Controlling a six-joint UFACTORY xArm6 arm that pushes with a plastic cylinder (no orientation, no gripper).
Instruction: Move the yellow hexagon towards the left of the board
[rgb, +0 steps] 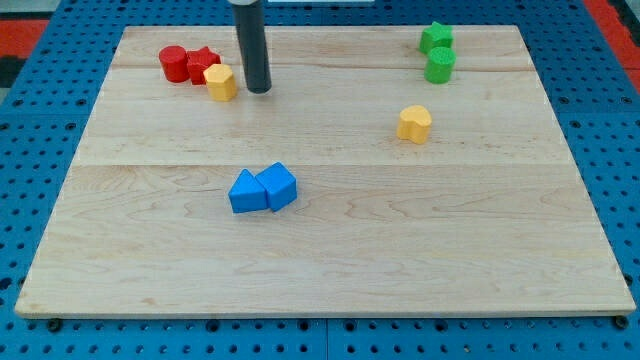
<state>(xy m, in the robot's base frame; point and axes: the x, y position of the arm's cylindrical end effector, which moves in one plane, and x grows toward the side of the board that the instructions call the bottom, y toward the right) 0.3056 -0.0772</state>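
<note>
One dark rod comes down from the view's top, and my tip (258, 89) rests on the tabletop (330, 260) just to the view's right of the yellow hexagon (221, 81), very close to it; whether they touch I cannot tell. There is no hand here to be open or closed, only the bare rod.

The yellow hexagon sits in the upper left part of the board, pressed against a red star-shaped block (203, 62) on its upper left. A red cylinder (174, 62) stands just beside that star, further to the view's left.

Lower down, near the middle, two blue blocks touch: a blue triangle-like block (246, 192) and a blue cube (280, 185).

Well apart to the view's right lies a yellow heart-shaped block (414, 123). Above it, near the top edge, a green star-shaped block (435, 38) touches a green cylinder (441, 65).
</note>
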